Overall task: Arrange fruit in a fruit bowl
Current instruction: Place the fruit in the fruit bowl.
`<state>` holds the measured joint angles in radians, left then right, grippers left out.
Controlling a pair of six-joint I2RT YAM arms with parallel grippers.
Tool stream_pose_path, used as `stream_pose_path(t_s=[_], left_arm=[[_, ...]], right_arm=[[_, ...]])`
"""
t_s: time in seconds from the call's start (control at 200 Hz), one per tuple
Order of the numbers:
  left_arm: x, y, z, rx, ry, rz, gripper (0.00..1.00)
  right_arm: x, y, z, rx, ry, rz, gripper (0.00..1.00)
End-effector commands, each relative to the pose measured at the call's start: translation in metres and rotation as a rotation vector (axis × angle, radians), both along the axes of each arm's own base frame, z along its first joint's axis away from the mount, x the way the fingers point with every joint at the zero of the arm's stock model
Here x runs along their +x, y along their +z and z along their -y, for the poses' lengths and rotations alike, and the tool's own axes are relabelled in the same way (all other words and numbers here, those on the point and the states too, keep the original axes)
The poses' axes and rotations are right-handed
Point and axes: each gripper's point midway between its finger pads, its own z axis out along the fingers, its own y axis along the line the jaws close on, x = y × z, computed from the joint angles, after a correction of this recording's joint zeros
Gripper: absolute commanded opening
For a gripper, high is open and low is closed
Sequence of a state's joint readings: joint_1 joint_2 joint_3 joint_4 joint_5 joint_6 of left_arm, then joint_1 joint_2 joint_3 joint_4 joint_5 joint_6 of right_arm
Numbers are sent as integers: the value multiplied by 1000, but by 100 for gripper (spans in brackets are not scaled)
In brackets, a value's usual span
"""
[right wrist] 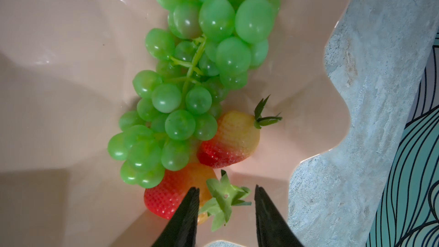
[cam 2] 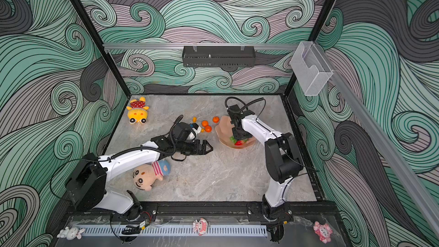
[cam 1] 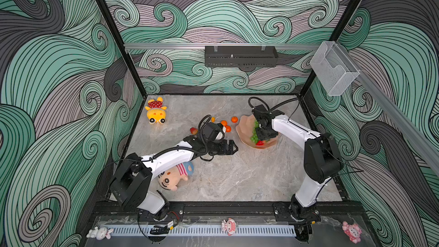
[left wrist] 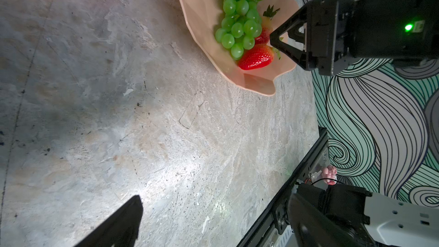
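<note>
While the left arm [cam 1: 171,158] stretches low over the table [cam 1: 237,177], left gripper [cam 1: 234,148] spread and empty, the right arm [cam 1: 294,129] bends down into the fruit bowl [cam 1: 243,127], right gripper [right wrist: 225,187] parted astride a strawberry [right wrist: 164,198] beside the grape bunch [right wrist: 190,79]; tangerines [cam 1: 234,119] sit outside.

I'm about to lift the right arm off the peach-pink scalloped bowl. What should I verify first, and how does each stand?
1. Right gripper jaws apart: ok.
2. Red strawberry with green top lying in the glossy peach-pink scalloped bowl: ok.
3. Green grape bunch inside bowl: ok.
4. Left gripper open, apart from bowl: ok.
5. Round orange tangerines in bowl: not ok, on the grey table.
</note>
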<state>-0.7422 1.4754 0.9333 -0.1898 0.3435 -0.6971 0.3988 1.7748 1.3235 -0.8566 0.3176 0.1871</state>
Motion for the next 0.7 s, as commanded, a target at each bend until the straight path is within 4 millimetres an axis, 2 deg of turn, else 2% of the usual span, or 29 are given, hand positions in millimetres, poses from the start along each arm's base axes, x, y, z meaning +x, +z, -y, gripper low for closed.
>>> stream_pose_path(t_s=[0.0, 0.065, 0.13, 0.215, 0.32, 0.37, 0.385, 0.44, 0.695], left_arm=[[6, 8, 4, 20, -5, 30, 99], [9, 8, -2, 52, 15, 40, 99], [15, 6, -16, 118, 69, 54, 98], [21, 6, -32, 178, 120, 68, 99], [26, 11, -46, 196, 157, 79, 99], [28, 8, -53, 209, 173, 71, 99], [28, 17, -56, 192, 181, 89, 98], [30, 20, -64, 188, 200, 93, 99], [32, 21, -110, 166, 298, 73, 99]], right_arm=[[3, 23, 4, 12, -25, 72, 42], [3, 28, -3, 65, -20, 99, 42], [4, 35, -14, 144, -21, 120, 43], [4, 46, -36, 246, -4, 138, 43], [5, 55, -61, 282, 62, 168, 42], [5, 58, -76, 278, 112, 173, 42], [5, 58, -80, 272, 125, 172, 42], [5, 58, -96, 260, 180, 173, 42], [6, 55, -181, 288, 374, 142, 41]])
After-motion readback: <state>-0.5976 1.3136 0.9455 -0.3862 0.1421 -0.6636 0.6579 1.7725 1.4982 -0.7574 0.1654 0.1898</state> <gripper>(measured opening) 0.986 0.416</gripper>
